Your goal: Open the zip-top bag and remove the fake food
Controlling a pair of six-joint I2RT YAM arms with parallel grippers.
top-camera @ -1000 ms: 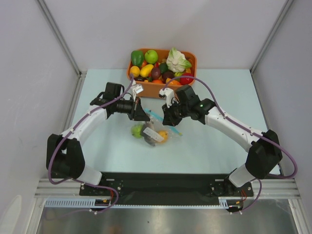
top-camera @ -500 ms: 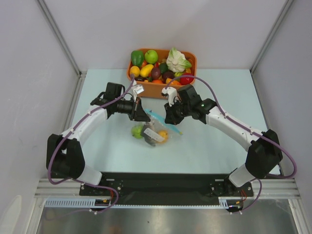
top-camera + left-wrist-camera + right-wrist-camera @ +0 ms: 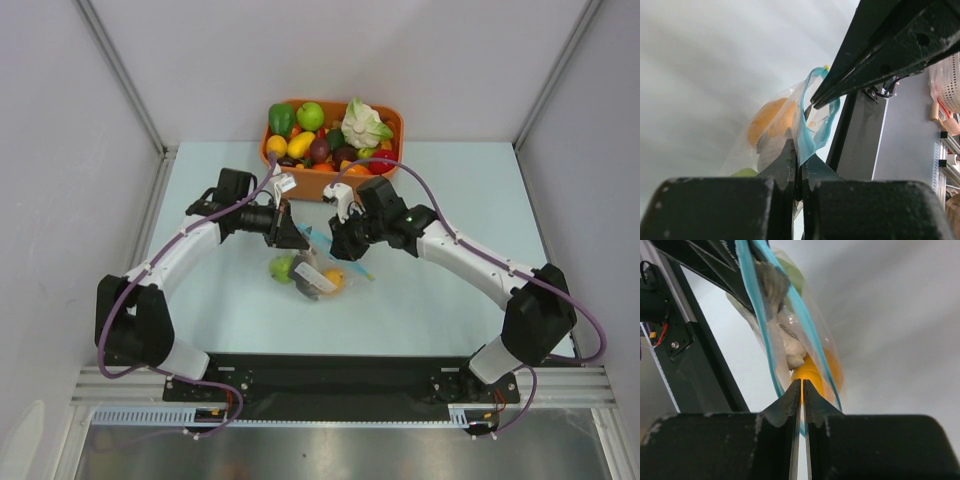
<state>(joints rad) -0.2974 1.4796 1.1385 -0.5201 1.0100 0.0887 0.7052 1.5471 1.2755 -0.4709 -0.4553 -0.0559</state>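
My left fingers pinch the bag (image 3: 315, 268) by its zip strip (image 3: 806, 135), right fingers shut at its open mouth, food (image 3: 335, 277) inside, centre of the tabletop (image 3: 470, 190).

Lime-green fruit (image 3: 746, 172) mostly hidden behind the left gripper (image 3: 800, 152), lower centre; orange-yellow fruit (image 3: 814, 371) blurred inside the zip-top bag (image 3: 790, 335), partly behind the right gripper (image 3: 801, 384).

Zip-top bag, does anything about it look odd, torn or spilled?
Nothing has spilled. The zip-top bag is pinched by the left gripper on its blue zip strip, which bows apart and twists at the right gripper's shut fingertips. The orange fruit and green fruit sit inside. No tear shows.
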